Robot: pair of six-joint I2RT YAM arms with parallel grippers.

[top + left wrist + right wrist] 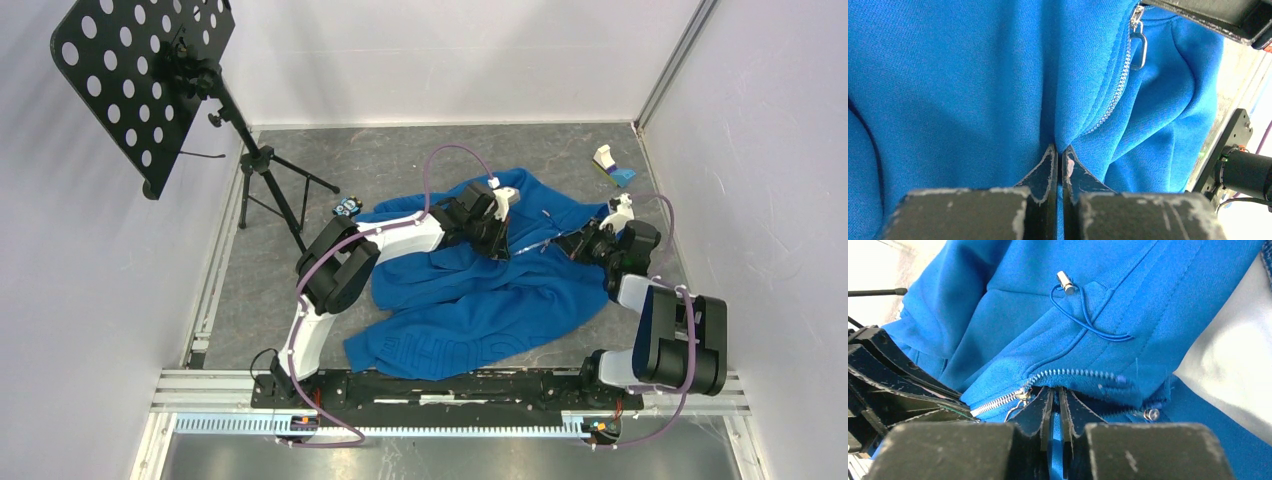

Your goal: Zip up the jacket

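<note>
The bright blue jacket (470, 305) lies crumpled on the grey floor between my two arms. My left gripper (500, 245) is shut on a fold of its fabric; in the left wrist view (1059, 150) blue cloth is pinched between the jaws, just below the silvery zipper (1118, 87) and its ring pull tab (1138, 47). My right gripper (575, 243) is shut on the jacket's edge (1054, 392), right beside the zipper slider (1023, 395). To the right of the slider the zipper teeth (1078, 374) are apart. A drawstring with a metal tip (1065, 282) shows near the collar.
A black perforated music stand (140, 80) on a tripod stands at the back left. A small blue and white object (612, 168) lies at the back right, another small one (346, 208) by the tripod. White walls close in the sides. The left gripper's fingers (898, 385) show in the right wrist view.
</note>
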